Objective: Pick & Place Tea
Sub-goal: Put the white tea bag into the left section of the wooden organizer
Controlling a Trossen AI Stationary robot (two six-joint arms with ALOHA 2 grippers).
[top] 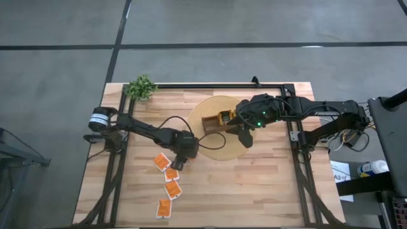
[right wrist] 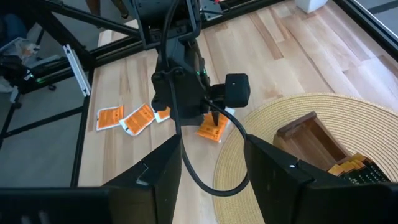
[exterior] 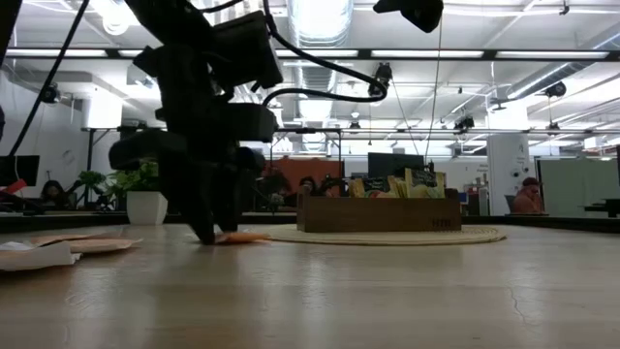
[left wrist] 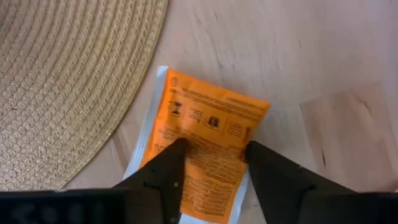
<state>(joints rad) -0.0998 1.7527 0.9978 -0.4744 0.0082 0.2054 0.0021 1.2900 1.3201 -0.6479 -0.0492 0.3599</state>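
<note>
- the left gripper (left wrist: 211, 155) is down at the table (top: 267, 184), just off the mat's (top: 219, 149) edge, over an orange sachet (left wrist: 202, 152).
- its fingers (left wrist: 165, 177) stand apart on either side of that sachet's middle, tips at or on the packet; whether they actually grip it i cannot tell.
- the sachet lies flat on the wood, one corner close to the mat rim, label side up.
- in the low view the left arm's tips meet the table at the orange packet (exterior: 237, 237).
- three more orange sachets (top: 170, 189) lie on the table near the left arm, spread in a loose line toward the front edge; another (top: 161, 162) sits just beside the gripper.
- the right gripper (right wrist: 211, 162) hovers over the mat beside the box (top: 216, 123), fingers apart, holding nothing.
- the box stands on the mat with yellow and green sachets (exterior: 407, 184) standing upright in it; which compartment i cannot tell.
- a small plant (top: 141, 87) sits at the table's far left corner.
</note>
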